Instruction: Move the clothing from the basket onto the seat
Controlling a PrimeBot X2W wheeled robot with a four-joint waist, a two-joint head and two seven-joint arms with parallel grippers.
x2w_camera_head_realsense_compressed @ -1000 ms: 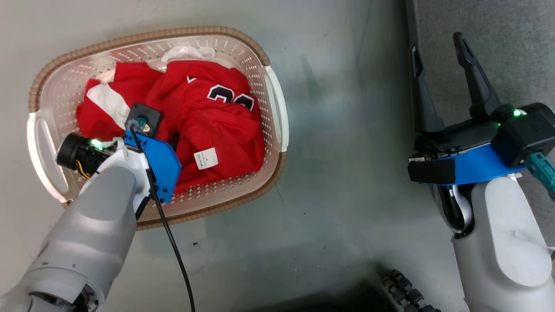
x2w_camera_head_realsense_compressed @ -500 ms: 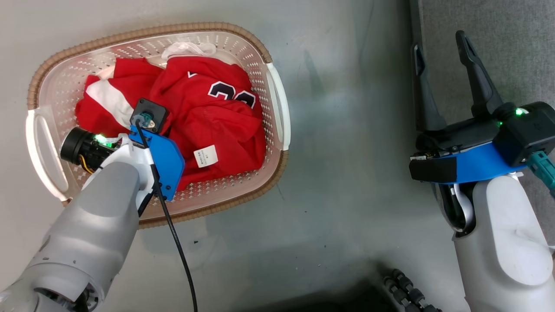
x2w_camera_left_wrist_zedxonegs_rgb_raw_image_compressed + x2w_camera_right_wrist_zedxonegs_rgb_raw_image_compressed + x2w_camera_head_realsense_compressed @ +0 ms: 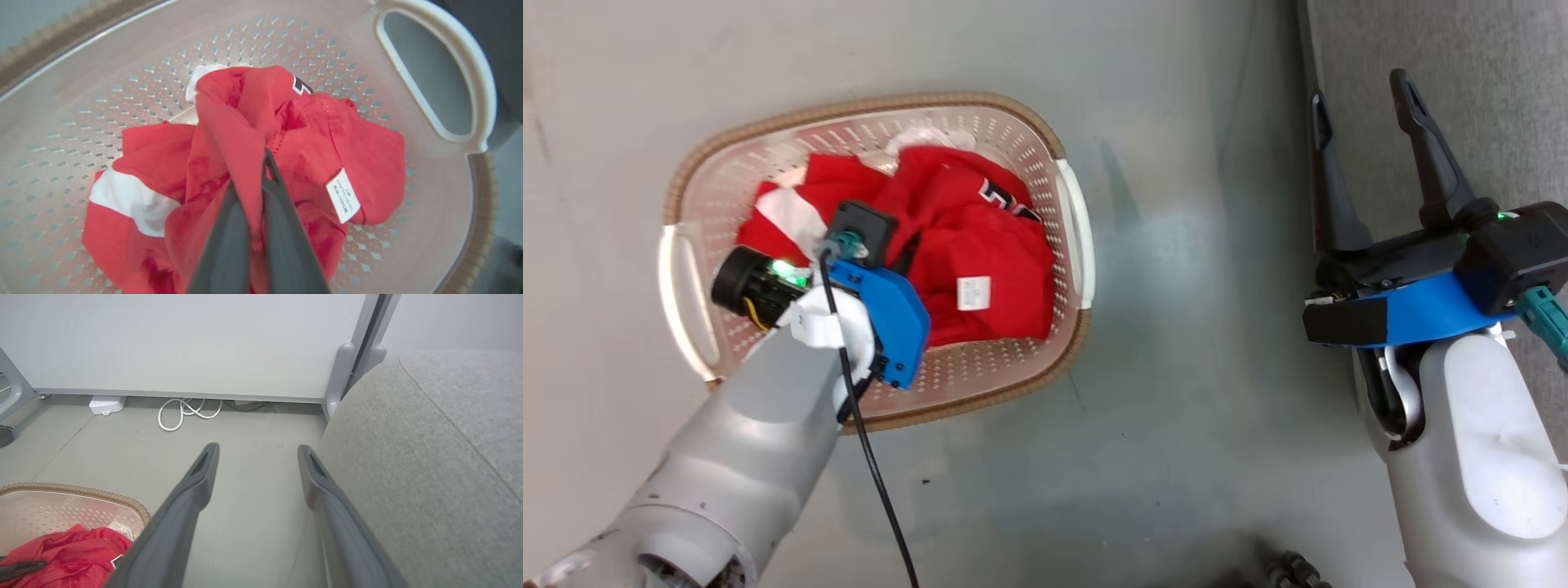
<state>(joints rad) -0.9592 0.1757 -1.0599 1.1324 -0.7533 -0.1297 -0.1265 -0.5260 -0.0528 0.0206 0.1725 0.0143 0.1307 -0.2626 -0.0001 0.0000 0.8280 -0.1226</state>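
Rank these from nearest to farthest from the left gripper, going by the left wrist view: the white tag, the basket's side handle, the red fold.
1. The red fold: centre, pinched between the fingers of the left gripper.
2. The white tag: just right of the fingers, on the red fabric.
3. The side handle: upper right, at the rim of the basket.

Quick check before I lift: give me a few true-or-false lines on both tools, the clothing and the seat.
1. The left tool is shut on the clothing. True.
2. The right tool holds a garment. False: it is open and empty, beside the seat.
3. The clothing lies on the seat. False: it is in the basket.
4. A white tag shows on the red fabric. True.
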